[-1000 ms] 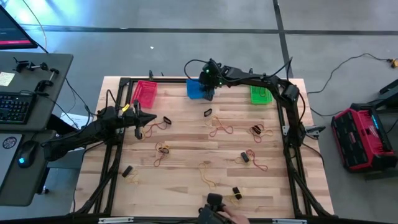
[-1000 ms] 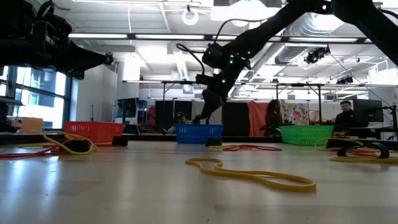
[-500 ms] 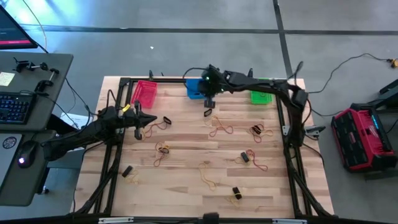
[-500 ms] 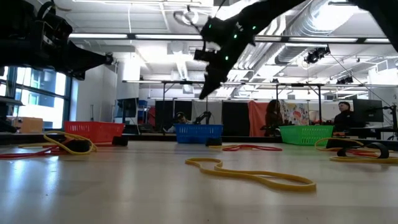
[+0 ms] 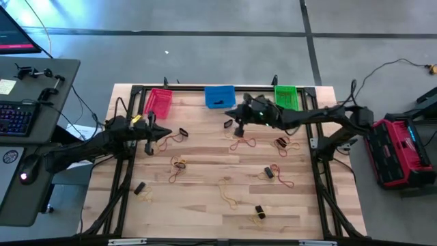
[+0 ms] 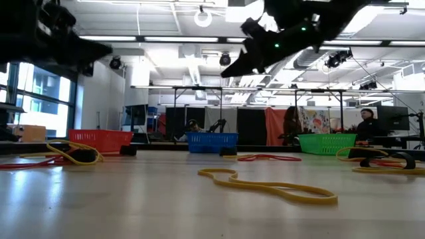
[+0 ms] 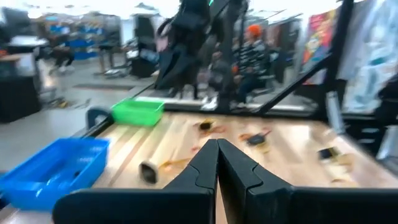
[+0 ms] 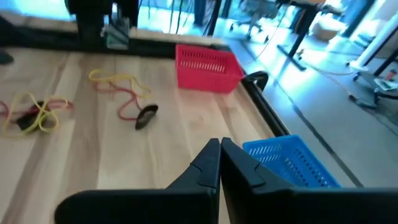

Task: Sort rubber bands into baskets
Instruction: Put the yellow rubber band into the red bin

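Three baskets stand in a row at the table's far edge: red [image 5: 159,102], blue [image 5: 220,96] and green [image 5: 286,98]. A black rubber band [image 5: 217,103] lies in the blue one. Yellow, red and black rubber bands lie loose on the wood, such as a black one [image 5: 228,124] and a red-yellow tangle [image 5: 242,142]. My right gripper [image 5: 232,113] hangs shut and bare, high over the table [image 6: 227,70] just near of the blue basket. My left gripper [image 5: 166,132] is shut and bare at the left side, its fingers closed together [image 7: 217,152].
A black frame [image 5: 130,137] runs round the table's edges. More bands lie toward the near edge [image 5: 229,192] and right [image 5: 282,143]. A desk with a keyboard [image 5: 17,116] stands left of the table. People sit in the room beyond [image 6: 368,126].
My right gripper has risen from the blue basket and drawn back toward the table's near and right edges, tipping from pointing steeply down to nearly level. The black band shows in the blue basket where the gripper was. A hand at the near edge has gone.
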Robot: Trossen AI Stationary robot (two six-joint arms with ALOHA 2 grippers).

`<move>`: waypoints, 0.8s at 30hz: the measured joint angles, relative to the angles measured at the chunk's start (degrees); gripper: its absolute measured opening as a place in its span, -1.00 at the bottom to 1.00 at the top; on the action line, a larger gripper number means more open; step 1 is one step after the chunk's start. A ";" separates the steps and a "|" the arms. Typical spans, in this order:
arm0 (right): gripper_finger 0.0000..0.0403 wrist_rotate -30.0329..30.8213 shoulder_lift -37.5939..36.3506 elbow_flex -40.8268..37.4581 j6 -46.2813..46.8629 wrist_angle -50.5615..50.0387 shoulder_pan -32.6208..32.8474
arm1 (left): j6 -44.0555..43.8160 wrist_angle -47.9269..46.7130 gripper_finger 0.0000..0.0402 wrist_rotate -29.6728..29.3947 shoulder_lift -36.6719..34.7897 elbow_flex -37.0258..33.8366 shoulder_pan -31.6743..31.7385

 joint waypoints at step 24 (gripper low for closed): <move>-1.00 8.90 -5.22 -25.16 11.13 31.60 8.76 | 8.85 -0.27 -1.00 -2.31 43.45 20.87 -21.88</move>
